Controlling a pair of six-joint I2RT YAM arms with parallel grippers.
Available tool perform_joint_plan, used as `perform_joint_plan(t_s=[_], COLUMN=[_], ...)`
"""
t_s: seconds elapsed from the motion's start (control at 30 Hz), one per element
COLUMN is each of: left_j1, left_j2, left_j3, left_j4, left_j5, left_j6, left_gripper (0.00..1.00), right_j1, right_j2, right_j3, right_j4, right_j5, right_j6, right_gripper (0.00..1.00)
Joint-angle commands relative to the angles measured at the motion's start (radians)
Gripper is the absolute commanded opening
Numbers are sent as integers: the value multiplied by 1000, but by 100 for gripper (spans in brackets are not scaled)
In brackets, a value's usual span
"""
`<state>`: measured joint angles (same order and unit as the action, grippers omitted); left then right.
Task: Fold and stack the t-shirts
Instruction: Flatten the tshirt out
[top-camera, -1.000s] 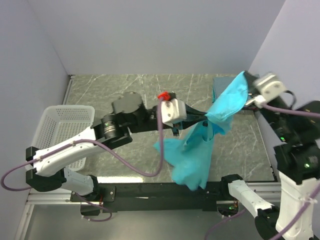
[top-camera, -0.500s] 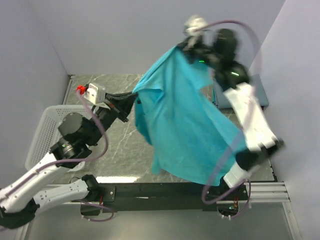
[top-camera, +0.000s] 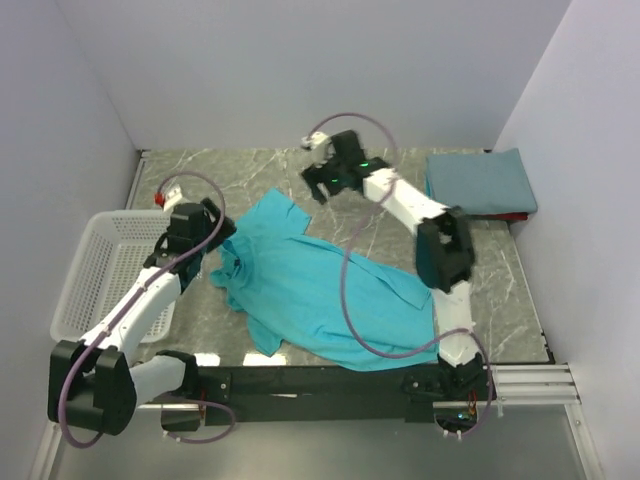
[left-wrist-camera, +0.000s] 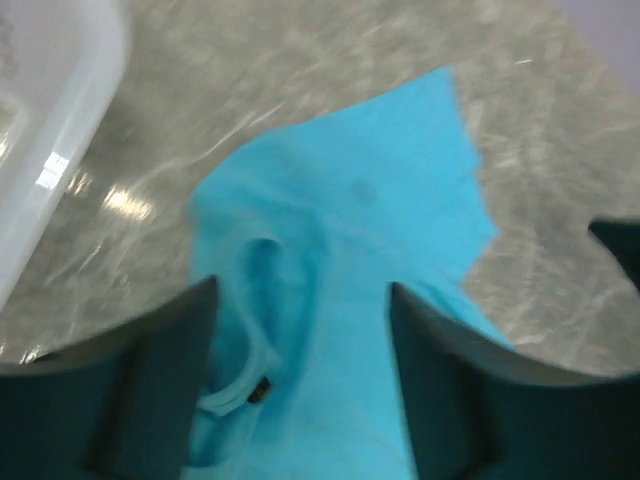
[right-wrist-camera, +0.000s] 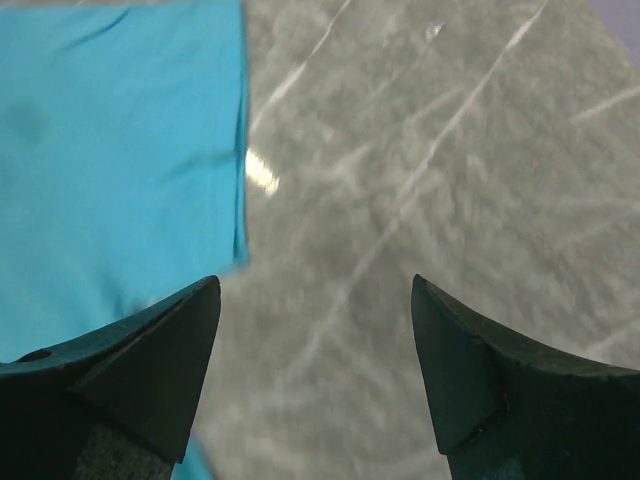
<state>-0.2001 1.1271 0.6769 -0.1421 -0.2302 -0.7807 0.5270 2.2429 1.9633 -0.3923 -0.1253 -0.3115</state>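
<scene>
Left gripper (left-wrist-camera: 300, 300) over teal t-shirt (left-wrist-camera: 370, 210) collar

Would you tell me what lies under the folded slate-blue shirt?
A red edge peeks out at the near side of the slate-blue shirt; the rest is covered, so I cannot identify it.

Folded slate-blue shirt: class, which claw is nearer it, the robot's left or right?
Right. The right claw is open by the far edge of the teal shirt, left of the folded slate-blue shirt; the left claw is farther left, over its collar, near the basket.
</scene>
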Motion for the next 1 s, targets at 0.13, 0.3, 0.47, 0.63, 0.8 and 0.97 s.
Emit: perform_joint_plan(t_s=[0.13, 0.3, 0.47, 0.63, 0.8, 0.97], left_j1=[-2, -2, -2, -4, -12, -33], left_j2=[-101, -83, 146, 240, 224, 180], left_j3=[158, 194, 421, 438, 354, 329], left_j4=[93, 119, -33, -51, -50, -51], left_j5=[141, 359, 567, 644, 608, 539], left_j6=[132, 305, 446, 449, 494, 540], left_gripper=[99, 98, 89, 100, 99, 99], right_j1=[-209, -317, -321, -280, -248, -205], right_j2=[-540, -716, -863, -1008, -1042, -981], right_j3=[-377, -668, -896, -1136, -1265, -1287], right_j4=[-233, -341, -399, -370, -303, -258], right_j5=[-415, -448, -297, -134, -5, 33], right_j6=[-225, -362, -443, -445, -425, -379], right_gripper=[80, 74, 62, 54, 53, 50])
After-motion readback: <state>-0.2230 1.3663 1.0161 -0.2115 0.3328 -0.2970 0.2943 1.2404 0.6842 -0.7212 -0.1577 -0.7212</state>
